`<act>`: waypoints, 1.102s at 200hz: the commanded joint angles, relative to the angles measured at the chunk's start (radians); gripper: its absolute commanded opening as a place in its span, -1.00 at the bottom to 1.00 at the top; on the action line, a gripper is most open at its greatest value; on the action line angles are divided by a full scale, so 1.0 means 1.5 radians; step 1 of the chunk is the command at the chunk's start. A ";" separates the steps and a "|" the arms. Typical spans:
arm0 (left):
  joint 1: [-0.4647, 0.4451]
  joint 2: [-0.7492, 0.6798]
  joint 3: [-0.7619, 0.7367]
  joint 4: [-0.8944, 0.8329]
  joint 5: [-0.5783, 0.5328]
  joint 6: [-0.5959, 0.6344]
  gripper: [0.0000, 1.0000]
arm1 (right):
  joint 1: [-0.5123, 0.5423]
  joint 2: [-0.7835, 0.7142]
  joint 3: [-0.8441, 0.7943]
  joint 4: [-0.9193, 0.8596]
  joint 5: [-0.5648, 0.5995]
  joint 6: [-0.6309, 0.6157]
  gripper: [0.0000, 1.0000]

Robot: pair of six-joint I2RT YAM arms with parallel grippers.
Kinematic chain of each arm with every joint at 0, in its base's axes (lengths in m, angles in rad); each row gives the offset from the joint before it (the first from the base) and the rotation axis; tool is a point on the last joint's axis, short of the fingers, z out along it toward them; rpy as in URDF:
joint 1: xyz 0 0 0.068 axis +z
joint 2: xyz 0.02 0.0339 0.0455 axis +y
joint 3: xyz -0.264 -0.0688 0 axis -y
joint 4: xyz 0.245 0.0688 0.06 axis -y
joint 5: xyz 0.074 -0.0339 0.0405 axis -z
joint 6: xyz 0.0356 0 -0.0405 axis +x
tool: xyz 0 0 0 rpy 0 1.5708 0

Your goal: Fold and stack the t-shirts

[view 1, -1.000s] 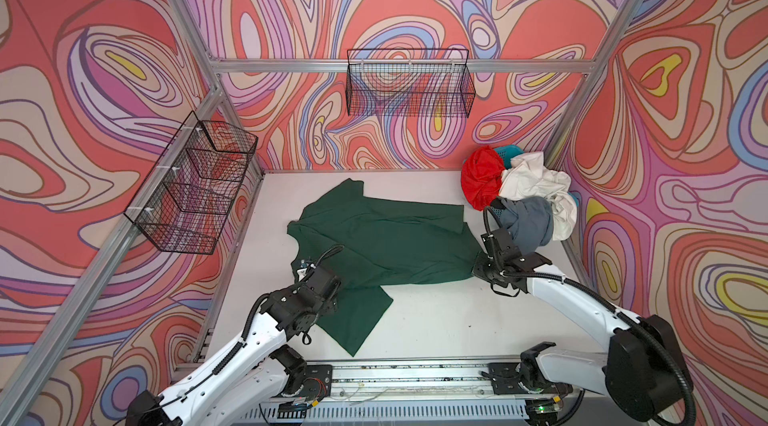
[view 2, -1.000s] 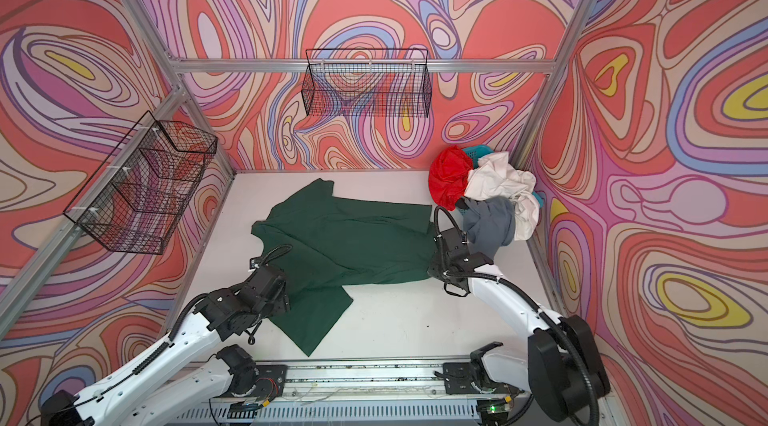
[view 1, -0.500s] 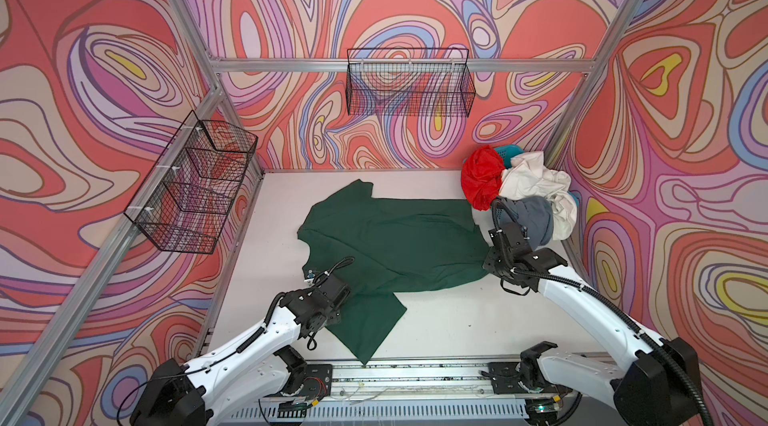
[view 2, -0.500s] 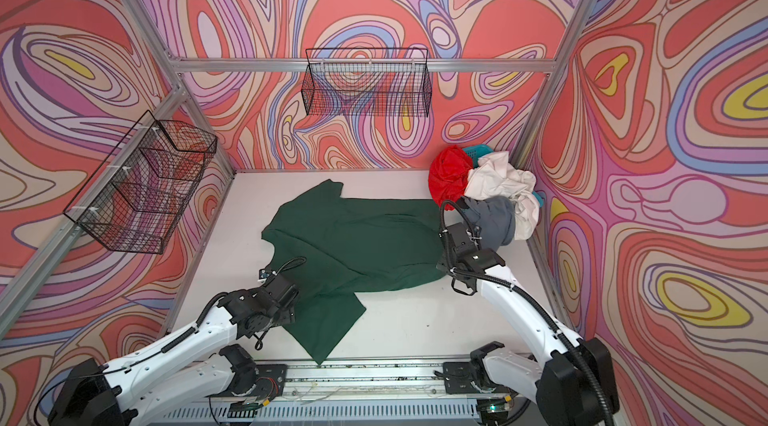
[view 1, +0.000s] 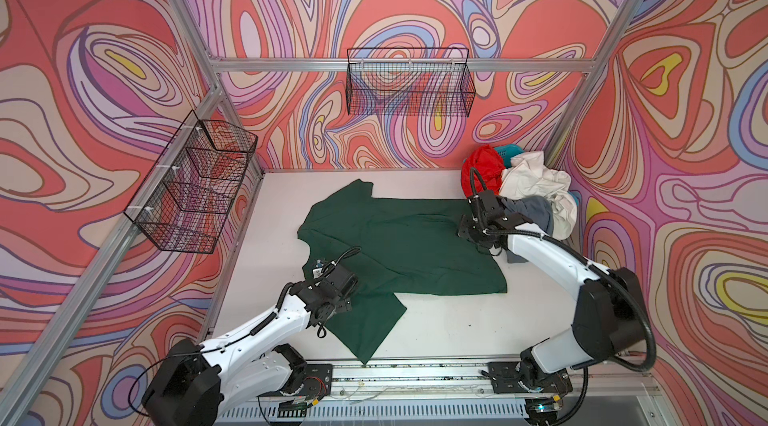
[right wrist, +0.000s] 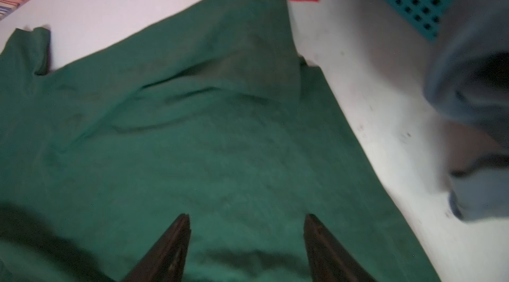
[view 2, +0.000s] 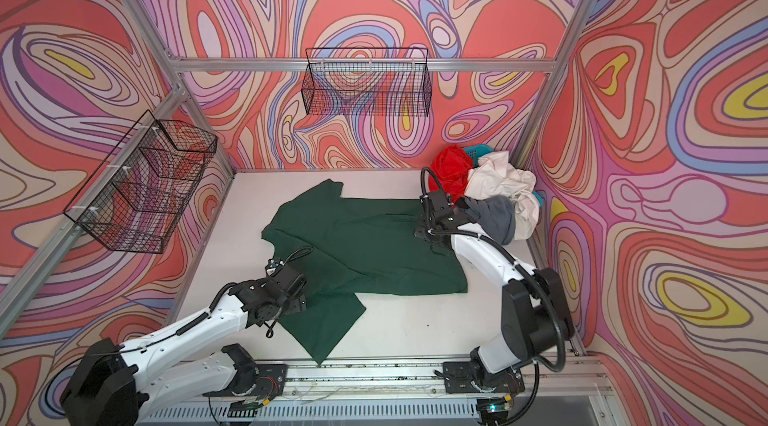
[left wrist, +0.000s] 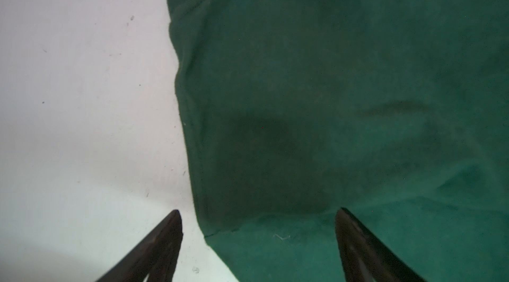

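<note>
Hovering with left tool (left wrist: 259,211) apart, empty, straddling edge of dark green t-shirt (view 1: 399,245), spread on desk (view 1: 440,332). Holding right tool (right wrist: 248,216) apart, empty, over opposite end. Risking single-layer pinch, possibly wrinkled fold; risking snag on grey-blue t-shirt (right wrist: 468,46) close beside.

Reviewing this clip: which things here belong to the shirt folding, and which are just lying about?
Belongs to the job:
- green shirt, spread out
- red shirt, white shirt and grey shirt, heaped in the far right corner

Just lying about:
- turquoise basket at that heap
- back wire basket
- side wire basket
</note>
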 commanded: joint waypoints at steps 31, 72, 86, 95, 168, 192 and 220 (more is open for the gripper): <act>-0.002 0.052 0.002 0.028 0.008 0.010 0.74 | -0.006 0.165 0.191 0.032 -0.024 -0.050 0.37; -0.002 0.120 -0.008 0.054 0.028 0.012 0.66 | -0.038 0.195 0.216 0.046 -0.062 -0.052 0.37; -0.002 0.157 -0.008 0.058 0.029 0.012 0.51 | -0.048 0.192 0.213 0.046 -0.064 -0.057 0.37; -0.002 0.178 -0.005 0.062 0.035 0.010 0.34 | -0.054 0.188 0.210 0.046 -0.063 -0.060 0.38; -0.002 0.162 0.018 -0.011 0.018 -0.042 -1.00 | -0.063 0.207 0.209 0.048 -0.064 -0.077 0.38; -0.002 0.075 0.020 -0.138 -0.059 -0.119 -1.00 | -0.063 0.230 0.226 0.047 -0.064 -0.078 0.38; 0.015 -0.055 -0.002 -0.200 -0.105 -0.160 -1.00 | -0.055 0.254 0.238 0.048 -0.063 -0.079 0.38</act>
